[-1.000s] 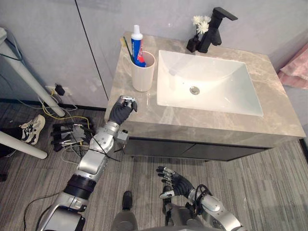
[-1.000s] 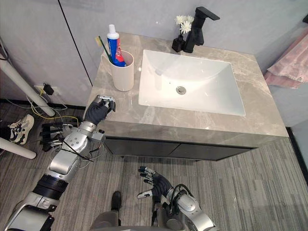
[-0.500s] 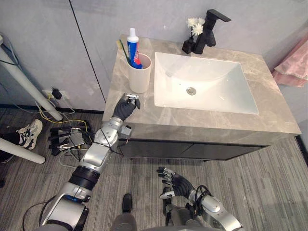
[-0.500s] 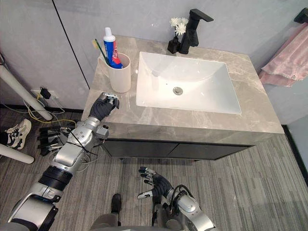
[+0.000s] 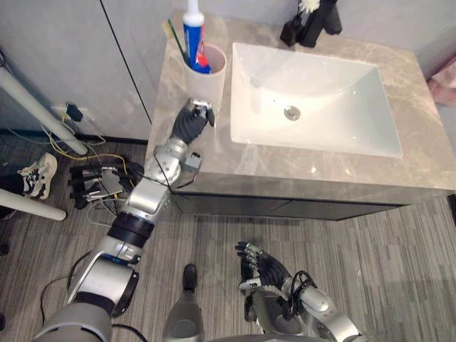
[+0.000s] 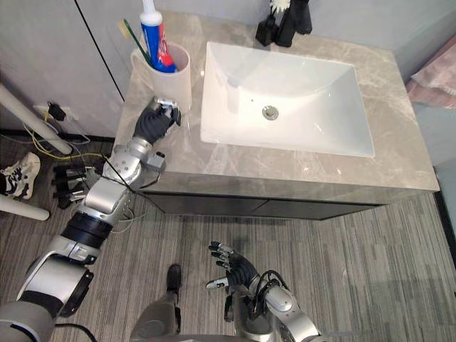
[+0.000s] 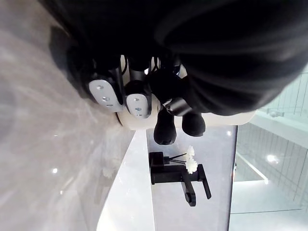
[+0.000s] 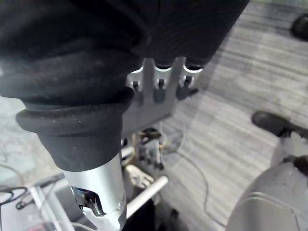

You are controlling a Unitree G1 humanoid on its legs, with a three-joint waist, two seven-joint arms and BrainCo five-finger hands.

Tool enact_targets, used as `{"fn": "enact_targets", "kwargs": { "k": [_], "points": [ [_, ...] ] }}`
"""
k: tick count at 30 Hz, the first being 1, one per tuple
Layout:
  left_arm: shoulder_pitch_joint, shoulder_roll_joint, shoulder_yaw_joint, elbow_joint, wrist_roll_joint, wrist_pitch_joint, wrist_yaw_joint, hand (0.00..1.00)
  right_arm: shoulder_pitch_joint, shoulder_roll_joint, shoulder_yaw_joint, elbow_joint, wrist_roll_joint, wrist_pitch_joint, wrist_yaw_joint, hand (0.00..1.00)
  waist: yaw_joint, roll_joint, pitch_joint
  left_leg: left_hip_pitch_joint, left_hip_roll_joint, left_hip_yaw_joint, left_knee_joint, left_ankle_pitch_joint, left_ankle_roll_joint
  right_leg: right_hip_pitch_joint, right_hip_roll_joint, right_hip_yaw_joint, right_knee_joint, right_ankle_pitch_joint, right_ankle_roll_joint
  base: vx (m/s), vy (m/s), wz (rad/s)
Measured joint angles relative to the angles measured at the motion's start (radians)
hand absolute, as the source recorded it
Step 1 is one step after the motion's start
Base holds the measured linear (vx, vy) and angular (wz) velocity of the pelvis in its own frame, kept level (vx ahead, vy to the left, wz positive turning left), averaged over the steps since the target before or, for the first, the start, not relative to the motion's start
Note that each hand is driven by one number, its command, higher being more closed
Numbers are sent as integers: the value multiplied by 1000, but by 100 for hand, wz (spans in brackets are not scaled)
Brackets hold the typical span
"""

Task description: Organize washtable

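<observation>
Left hand (image 5: 191, 122), arm stretched up over the countertop (image 5: 214, 160), fingers curled in on nothing, just beside the cup (image 5: 208, 82). Right hand (image 5: 265, 266) hangs low, fingers loosely spread.

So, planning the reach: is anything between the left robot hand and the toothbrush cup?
Nothing visible does. The left robot hand is right by the cup, with only bare countertop between them.
</observation>
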Motion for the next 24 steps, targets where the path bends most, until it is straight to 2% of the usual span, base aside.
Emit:
{"fn": "enact_targets", "kwargs": {
  "k": [4,13,17,24],
  "points": [
    [-60,18,0,28,-1,-2,3,100,-1,14,-4,-5,0,-5,-13,0,10,-7,12,-12,1,-7,1,3,4,-8,2,-4,-8,9,-1,28,-8,1],
    [-167,104,-1,60,-11,1,24,100,0,31,-5,-6,0,-24,-17,0,11,-21,74,-17,1,-9,0,-2,0,-10,2,-1,-8,12,-3,4,-1,0],
    [-188,127,-2,60,-11,1,25,100,4,31,-6,-6,0,-27,-17,0,11,-21,74,-34,1,-7,0,-1,0,-27,2,-4,-8,8,1,0,0,0],
    [-263,134,-13,83,-34,1,28,100,4,33,0,-5,0,-38,-17,0,11,-37,81,-53,0,-13,6,3,5,-44,1,-9,-8,12,-3,16,-1,1]
  ]
}}
